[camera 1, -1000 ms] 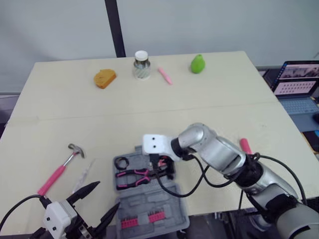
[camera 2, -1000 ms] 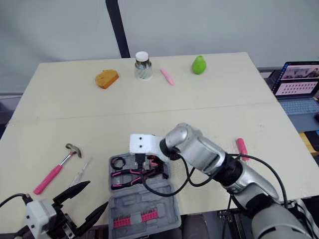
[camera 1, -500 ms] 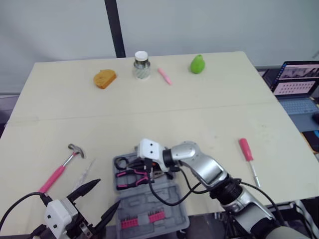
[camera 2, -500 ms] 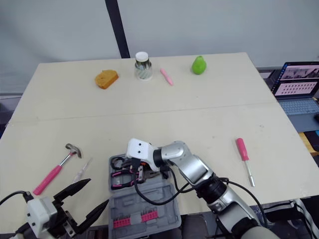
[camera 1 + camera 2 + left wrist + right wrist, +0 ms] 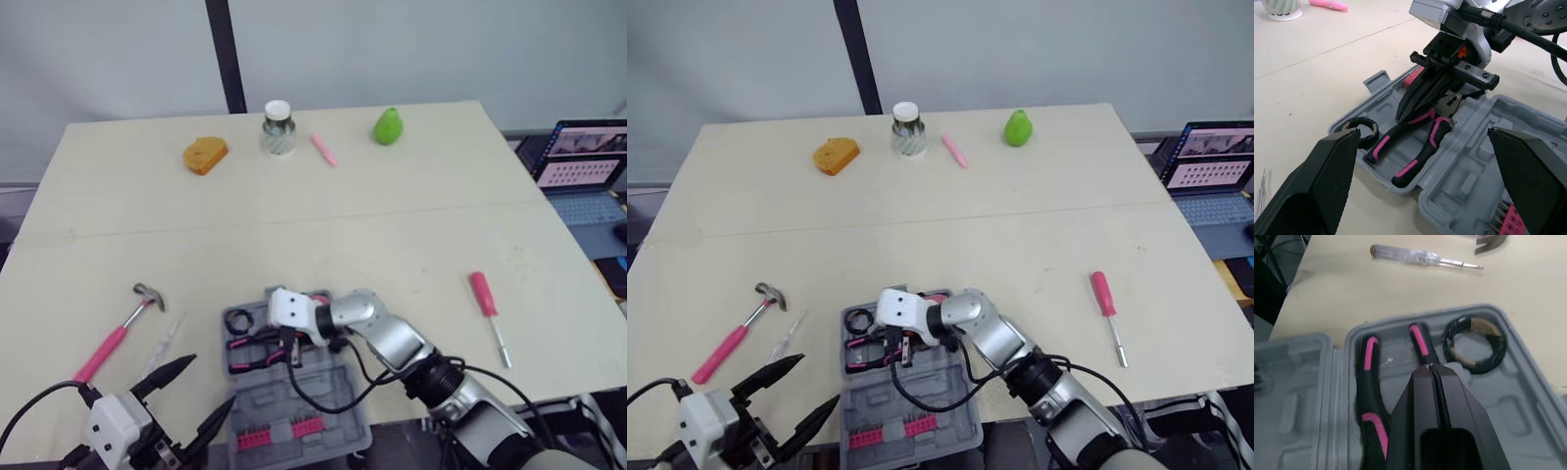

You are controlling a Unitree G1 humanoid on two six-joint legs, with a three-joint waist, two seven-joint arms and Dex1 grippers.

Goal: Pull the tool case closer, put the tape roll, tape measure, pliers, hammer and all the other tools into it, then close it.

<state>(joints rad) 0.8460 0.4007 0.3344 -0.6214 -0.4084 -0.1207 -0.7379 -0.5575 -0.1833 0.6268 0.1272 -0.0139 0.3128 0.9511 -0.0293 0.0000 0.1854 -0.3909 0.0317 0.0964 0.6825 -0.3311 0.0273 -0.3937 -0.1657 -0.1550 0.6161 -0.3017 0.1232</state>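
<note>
Tool case (image 5: 306,390): open, at the tabletop's near edge.
Inside: several tools, among them pliers (image 5: 1422,149) and tape roll (image 5: 1500,346), side by side.
Right gripper (image 5: 1430,367): your jaws are clenched to 1 point, empty, directly over the pliers' handles.
Left gripper (image 5: 213,381): jaws released wide, near the case's left side.
Outside: hammer (image 5: 116,333) and clear screwdriver (image 5: 165,345) left of the case; pink screwdriver (image 5: 487,302) well apart, right.
</note>
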